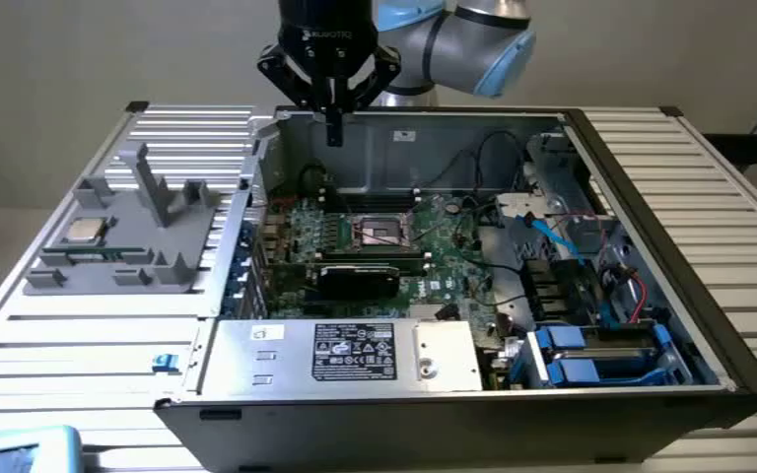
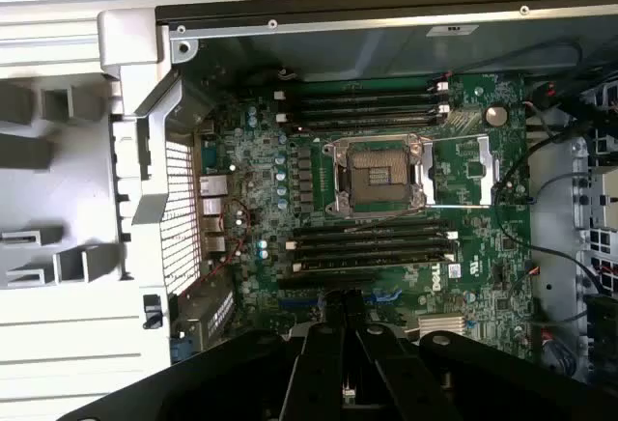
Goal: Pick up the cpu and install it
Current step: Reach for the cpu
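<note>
Hanging above the far edge of the open computer case (image 1: pixel 418 429), the fingers (image 1: pixel 335 123) are pressed fully together and they hold nothing. On the black body above them I can read the white word "ROBOTIQ". The cpu (image 1: pixel 86 231) is well apart from them. It lies flat on a grey holder (image 1: pixel 115 268), which stands on the slatted tabletop (image 1: pixel 76 345) at the exterior view's left of the case.

Inside the case, the socket (image 1: pixel 381 232) in the middle of the green motherboard (image 1: pixel 455 268) lies uncovered, and the wrist view shows its square contact field inside a metal frame. In that same view a white "DELL" logo (image 2: pixel 446 276) is printed on the board just beside the memory slots (image 2: pixel 372 245), turned on its side. A black expansion card (image 1: pixel 359 279) sits between the socket and the silver power supply (image 1: pixel 352 353). The supply carries a black label with white print too small for me to read.
</note>
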### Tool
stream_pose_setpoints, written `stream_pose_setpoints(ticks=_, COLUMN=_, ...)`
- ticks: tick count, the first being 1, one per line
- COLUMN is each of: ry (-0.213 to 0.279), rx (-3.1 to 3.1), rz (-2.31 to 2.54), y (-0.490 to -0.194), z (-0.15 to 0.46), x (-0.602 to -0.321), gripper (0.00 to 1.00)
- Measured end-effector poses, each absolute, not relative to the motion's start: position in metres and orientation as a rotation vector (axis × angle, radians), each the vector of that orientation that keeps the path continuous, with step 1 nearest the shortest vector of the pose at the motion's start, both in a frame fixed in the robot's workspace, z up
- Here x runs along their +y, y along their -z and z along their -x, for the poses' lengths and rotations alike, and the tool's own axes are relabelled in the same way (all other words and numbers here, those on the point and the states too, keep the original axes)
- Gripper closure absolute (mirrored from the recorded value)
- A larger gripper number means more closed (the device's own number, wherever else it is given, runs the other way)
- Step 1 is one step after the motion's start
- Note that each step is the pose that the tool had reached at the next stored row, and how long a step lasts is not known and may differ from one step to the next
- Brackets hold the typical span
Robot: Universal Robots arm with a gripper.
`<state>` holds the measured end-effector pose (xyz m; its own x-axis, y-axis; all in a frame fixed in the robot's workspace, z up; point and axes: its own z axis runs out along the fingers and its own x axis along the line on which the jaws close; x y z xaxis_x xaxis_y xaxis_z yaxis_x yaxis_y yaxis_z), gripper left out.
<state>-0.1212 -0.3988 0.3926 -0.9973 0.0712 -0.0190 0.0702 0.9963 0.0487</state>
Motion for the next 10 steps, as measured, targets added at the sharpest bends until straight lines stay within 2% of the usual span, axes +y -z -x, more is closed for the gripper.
stream_pose_setpoints(ticks=10, ry=-0.075, rx=3.118, rz=-0.110, y=-0.3926, z=0.1212, x=-0.3988, gripper=0.89)
